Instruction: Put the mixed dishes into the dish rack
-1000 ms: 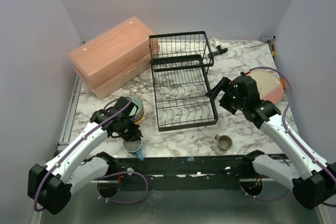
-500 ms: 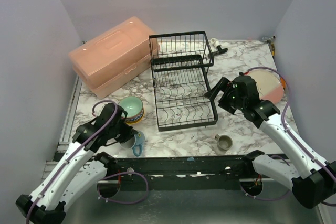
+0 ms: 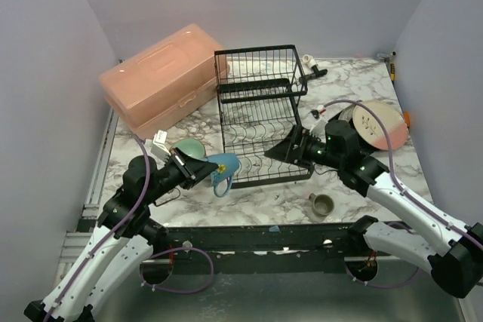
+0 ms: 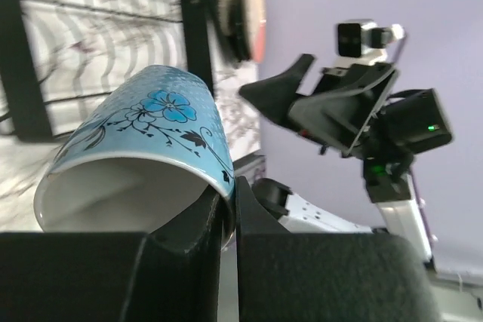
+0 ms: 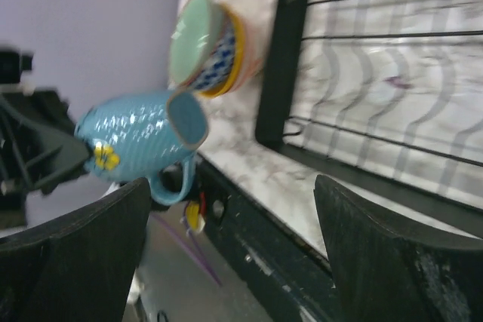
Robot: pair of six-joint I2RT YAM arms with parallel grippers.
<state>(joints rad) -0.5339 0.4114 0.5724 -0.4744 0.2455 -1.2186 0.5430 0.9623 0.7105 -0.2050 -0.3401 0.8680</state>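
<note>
My left gripper is shut on a light blue flowered mug, pinching its rim wall. The mug hangs tilted in the air, just left of the black wire dish rack's front corner. In the right wrist view the mug shows its handle pointing down. My right gripper stands open and empty over the rack's front edge, pointing at the mug. A mint green bowl tops a stack behind the mug. An olive mug stands near the front edge. A pink-cream plate lies on dark plates at right.
A salmon-pink plastic box fills the back left. A small white mug sits behind the rack's tall basket end. The rack's slots hold nothing. Grey walls close in both sides, and a black rail runs along the near edge.
My left arm has lifted the blue mug off the table and swung it right toward the rack. My right arm has reached left across the rack's front.
</note>
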